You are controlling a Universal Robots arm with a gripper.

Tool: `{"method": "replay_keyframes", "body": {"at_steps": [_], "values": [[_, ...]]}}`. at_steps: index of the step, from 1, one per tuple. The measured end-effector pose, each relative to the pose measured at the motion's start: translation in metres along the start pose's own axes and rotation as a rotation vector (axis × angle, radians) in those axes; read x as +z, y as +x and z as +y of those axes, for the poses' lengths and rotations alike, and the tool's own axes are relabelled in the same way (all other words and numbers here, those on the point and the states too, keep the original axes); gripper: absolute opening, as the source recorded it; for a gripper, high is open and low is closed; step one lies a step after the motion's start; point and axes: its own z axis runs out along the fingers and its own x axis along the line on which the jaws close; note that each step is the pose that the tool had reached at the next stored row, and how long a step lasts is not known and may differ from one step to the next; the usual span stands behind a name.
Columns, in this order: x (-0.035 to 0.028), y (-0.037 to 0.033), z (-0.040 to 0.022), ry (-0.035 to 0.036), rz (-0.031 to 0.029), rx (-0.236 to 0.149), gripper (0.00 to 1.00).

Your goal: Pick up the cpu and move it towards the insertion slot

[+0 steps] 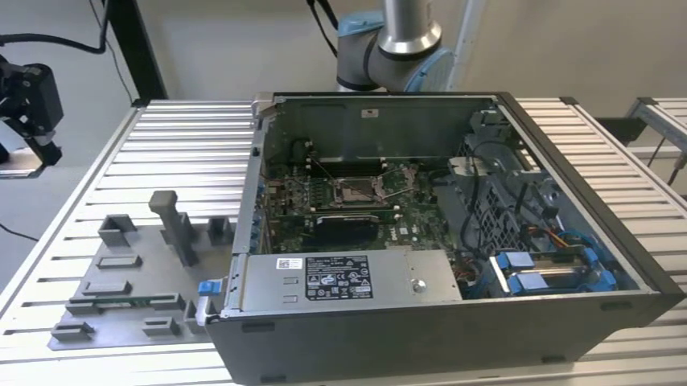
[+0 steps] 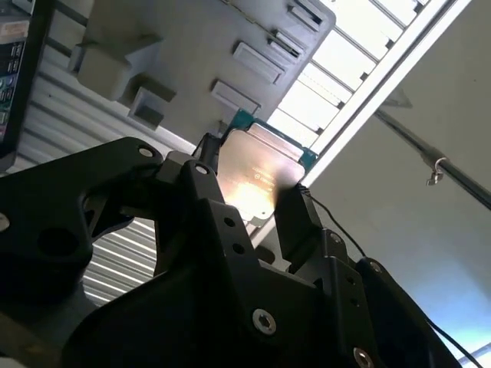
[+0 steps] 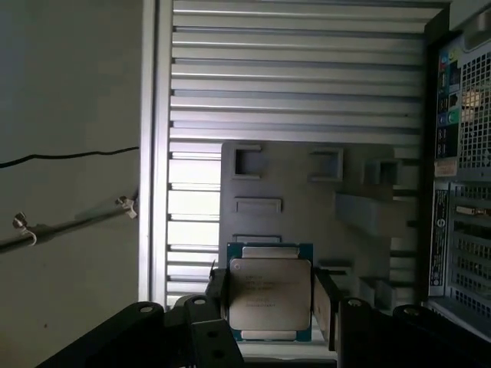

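Observation:
The cpu (image 3: pixel 270 300), a flat square chip with a silvery top and a green rim, sits between the two black fingers (image 3: pixel 325 307) of my gripper (image 3: pixel 270 305), which is shut on it. In the second wrist view the cpu (image 2: pixel 257 175) shines between the same fingers (image 2: pixel 294 216), held well above the grey fixture plate (image 2: pixel 192 46). In the exterior view my gripper (image 1: pixel 30 121) hangs beyond the table's edge at the exterior view's left. The insertion slot (image 1: pixel 355 190), a silver-framed socket on green board, lies inside the open computer case, far from the gripper.
The grey fixture plate (image 1: pixel 129 281) with raised blocks lies on the ribbed aluminium table (image 1: pixel 183 153). The open computer case (image 1: pixel 429 330) has tall walls, a power supply (image 1: pixel 343 277), cables and blue drive brackets (image 1: pixel 548 269). A black panel (image 1: pixel 343 231) sits beside the socket.

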Motion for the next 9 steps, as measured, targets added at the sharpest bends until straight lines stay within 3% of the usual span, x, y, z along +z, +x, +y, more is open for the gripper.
{"method": "replay_keyframes", "body": {"at_steps": [4,9], "values": [[0.0,-0.0068,-0.0001,0.0001,0.0002,0.0,0.0],[0.0004,-0.0261,-0.0003,0.0001,0.0,0.0,0.0]]}}
